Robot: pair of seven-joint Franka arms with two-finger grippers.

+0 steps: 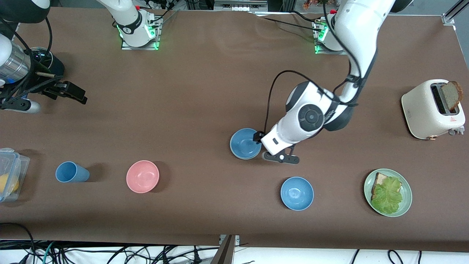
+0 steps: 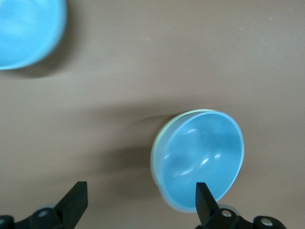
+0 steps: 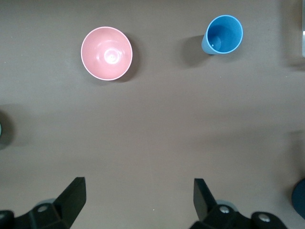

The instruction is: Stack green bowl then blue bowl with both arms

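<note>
Two blue bowls show on the table, plus one pink bowl (image 1: 142, 176), one blue cup (image 1: 71, 172), one green plate (image 1: 388, 192) and one toaster (image 1: 433, 109). The left gripper (image 2: 138, 200) hangs low over the middle of the table with its fingers spread wide and nothing between them; in the left wrist view one fingertip (image 2: 204, 195) overlaps the rim of the blue bowl (image 1: 245, 143), though whether it touches cannot be told. That blue bowl sits nested in the green bowl (image 2: 162, 143), of which only a thin pale rim shows around one edge — so the stack lies just beside the left gripper, toward the right arm's end of the table. The second, brighter blue bowl (image 1: 297, 193) stands alone, nearer the front camera than the left gripper and well apart from the stack. The green plate, carrying one slice of toast (image 1: 379, 181) under one lettuce leaf (image 1: 388, 194), lies toward the left arm's end of the table from that gripper, and the toaster with one slice of bread (image 1: 451, 94) standing in its slot lies farther from the front camera than the plate. The right gripper (image 3: 138, 198) waits in the air at the right arm's end of the table — fingers wide apart, empty — with the pink bowl and blue cup on the table in its wrist view. One clear plastic container (image 1: 11, 178) sits at the table edge beside the cup.
</note>
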